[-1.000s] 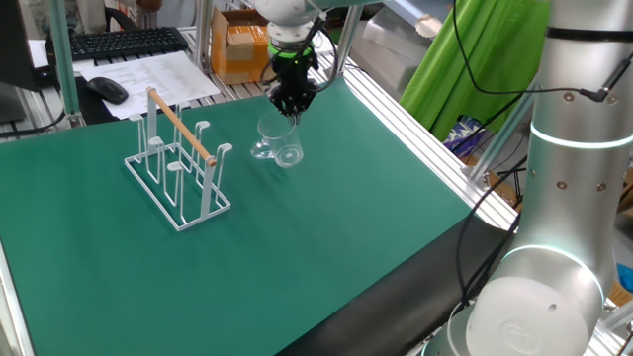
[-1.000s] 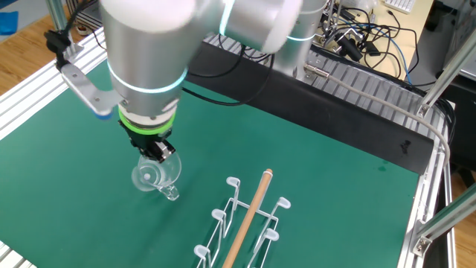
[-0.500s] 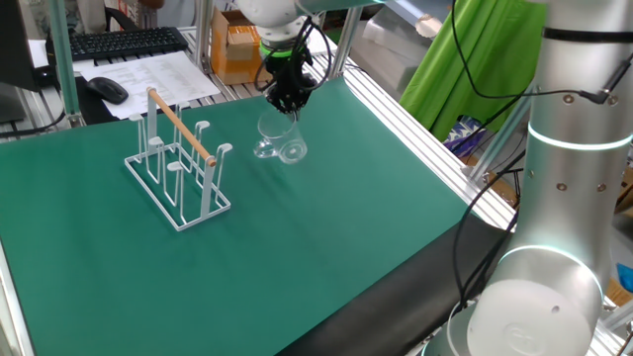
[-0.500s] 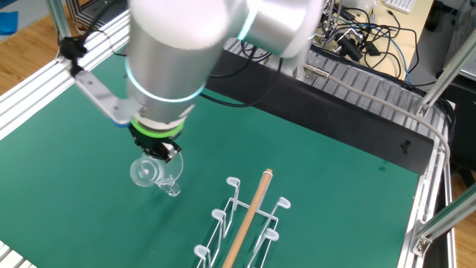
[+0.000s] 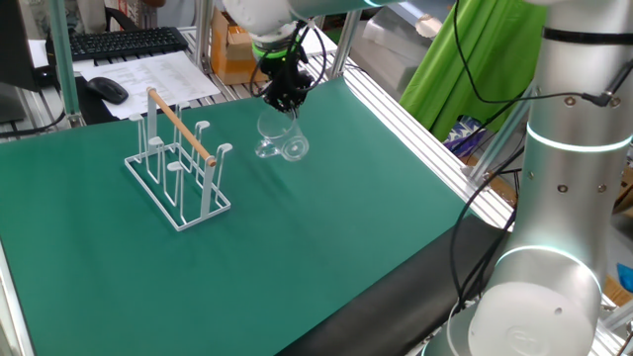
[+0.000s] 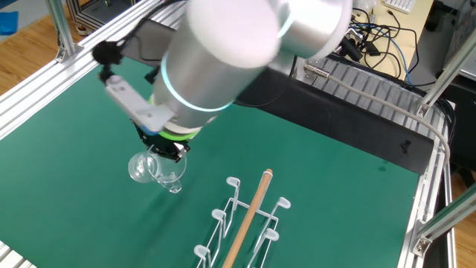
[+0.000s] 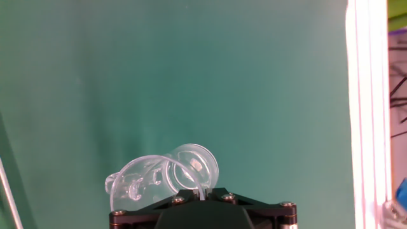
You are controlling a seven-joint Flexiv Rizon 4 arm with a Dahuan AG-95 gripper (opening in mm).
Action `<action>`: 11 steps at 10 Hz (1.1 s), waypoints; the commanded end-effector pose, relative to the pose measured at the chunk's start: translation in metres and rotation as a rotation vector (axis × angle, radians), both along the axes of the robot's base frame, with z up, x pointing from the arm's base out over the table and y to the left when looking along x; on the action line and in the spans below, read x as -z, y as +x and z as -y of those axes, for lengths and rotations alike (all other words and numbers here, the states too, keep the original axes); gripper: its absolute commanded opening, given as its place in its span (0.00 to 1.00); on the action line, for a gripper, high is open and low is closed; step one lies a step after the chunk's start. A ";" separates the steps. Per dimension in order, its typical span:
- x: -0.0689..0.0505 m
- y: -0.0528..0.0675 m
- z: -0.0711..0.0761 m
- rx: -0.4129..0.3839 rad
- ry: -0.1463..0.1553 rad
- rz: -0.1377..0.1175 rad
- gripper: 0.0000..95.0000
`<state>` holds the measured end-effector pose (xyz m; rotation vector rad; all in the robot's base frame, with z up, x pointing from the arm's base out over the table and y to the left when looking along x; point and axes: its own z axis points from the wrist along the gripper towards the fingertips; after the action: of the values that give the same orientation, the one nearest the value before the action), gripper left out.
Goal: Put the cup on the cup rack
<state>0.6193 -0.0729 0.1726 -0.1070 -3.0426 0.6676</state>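
Gripping the cup [image 5: 281, 136] by its rim, the gripper [image 5: 280, 97] has tilted and lifted it a little higher above the mat. It hangs right of the cup rack [image 5: 179, 163], well apart; carrying comes next.

No text, label, brand or number can be read anywhere; the papers [image 5: 148, 71] behind the cup rack [image 5: 180, 164] are too blurred.

The gripper's [image 7: 202, 210] fingertips show at the hand view's bottom edge. The clear cup's [image 5: 281, 137] rim nearly vanishes against the mat [image 5: 326, 227], so the grip point is perhaps its wall.
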 end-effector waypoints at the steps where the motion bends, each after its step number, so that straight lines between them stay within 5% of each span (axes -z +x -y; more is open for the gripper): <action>1: -0.003 -0.002 0.000 -0.024 -0.032 0.021 0.00; 9: -0.014 -0.006 -0.007 -0.048 -0.074 0.038 0.00; 11: -0.018 -0.009 -0.012 -0.059 -0.105 0.038 0.00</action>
<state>0.6093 -0.0608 0.1910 -0.0347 -3.0587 0.8409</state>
